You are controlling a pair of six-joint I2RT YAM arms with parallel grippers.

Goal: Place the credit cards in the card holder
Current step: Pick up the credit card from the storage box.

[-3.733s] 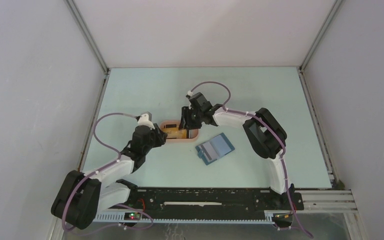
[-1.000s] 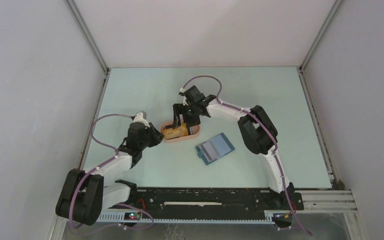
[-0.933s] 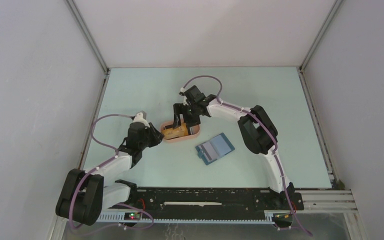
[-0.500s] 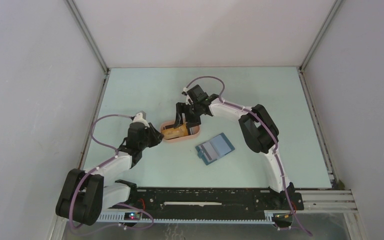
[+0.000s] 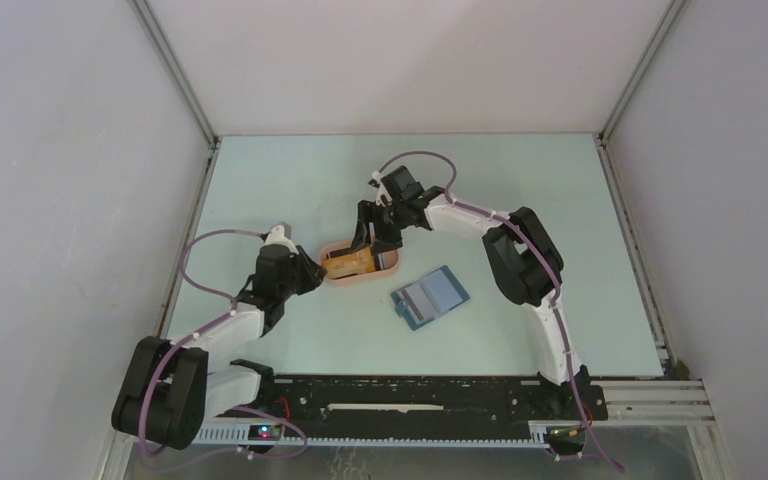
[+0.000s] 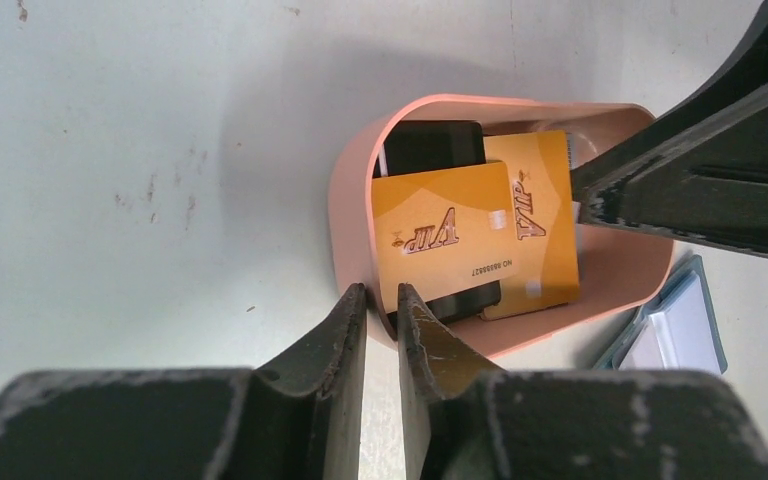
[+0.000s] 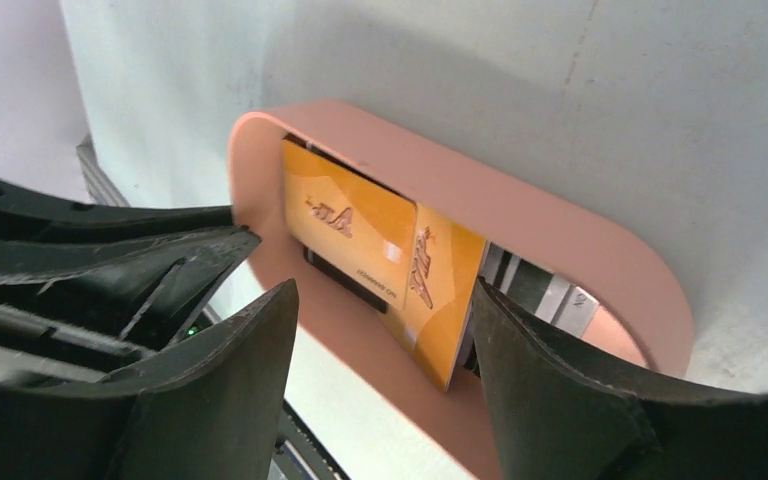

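Observation:
The pink tray (image 5: 392,268) holds two yellow-orange credit cards (image 6: 440,225), overlapping on a black card (image 6: 430,150). A whitish striped card (image 7: 550,295) lies at the tray's far end. My left gripper (image 6: 380,295) is shut on the tray's near-left rim (image 6: 350,190), the wall pinched between its fingers. My right gripper (image 7: 382,290) is open just above the tray, one finger against the edge of the yellow cards (image 7: 360,225). The card holder (image 5: 430,296) lies open on the table to the right of the tray, lighter blue slots up, with no gripper on it.
The tray sits mid-table between both arms. The card holder's corner shows in the left wrist view (image 6: 675,330), close to the tray's right side. Grey walls enclose the table on three sides; the arm bases and a black rail run along the near edge.
My right gripper has shifted slightly right and back over the tray, and the top yellow card has turned a little. My left gripper has kept its hold on the rim.

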